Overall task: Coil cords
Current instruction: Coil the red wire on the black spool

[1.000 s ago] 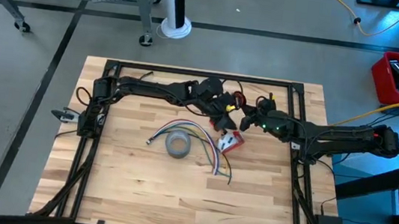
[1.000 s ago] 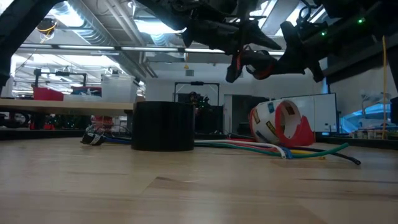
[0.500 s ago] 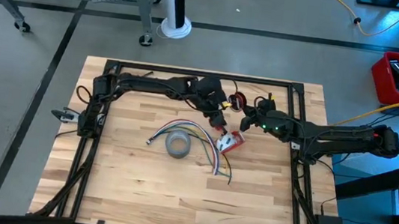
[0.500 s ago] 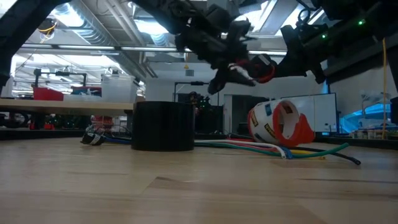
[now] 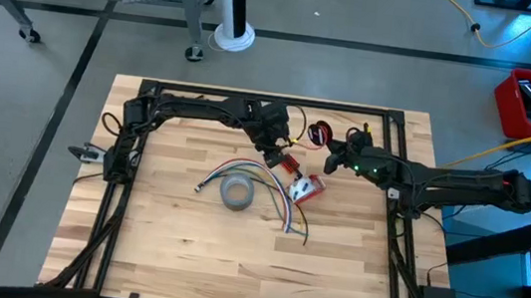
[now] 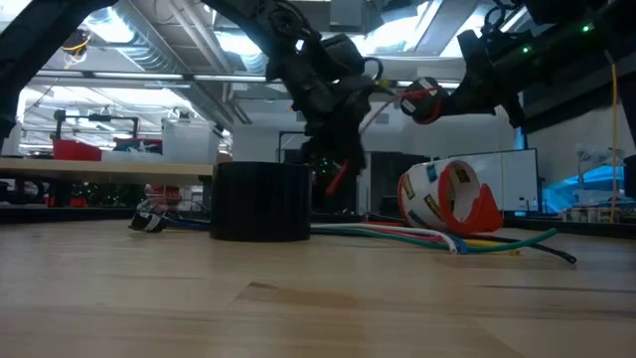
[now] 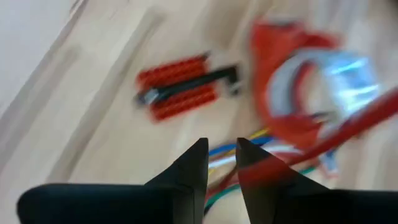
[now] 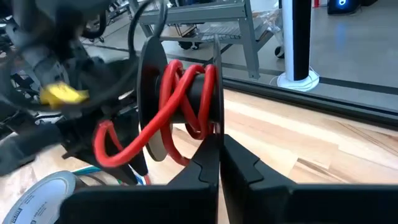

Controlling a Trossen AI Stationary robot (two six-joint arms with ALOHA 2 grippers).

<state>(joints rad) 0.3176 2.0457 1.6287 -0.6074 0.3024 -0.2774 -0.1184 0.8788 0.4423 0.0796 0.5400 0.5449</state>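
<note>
1. Your right gripper point(image 8: 219, 163) is clamped on a black spool point(image 8: 186, 99) wound with the red wire point(image 8: 134, 146), held above the table point(image 5: 183, 260) toward two o'clock.
2. Your left gripper point(image 7: 219, 163) points down near twelve o'clock with a narrow gap between its fingers and nothing between them.
3. Risk: the loose red tail may spring off the spool or snag the tape dispenser point(image 6: 449, 199).

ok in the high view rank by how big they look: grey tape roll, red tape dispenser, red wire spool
1. grey tape roll
2. red tape dispenser, close to the roll in size, so that order is unsure
3. red wire spool, smallest, though held above the table by the right pincer
</note>
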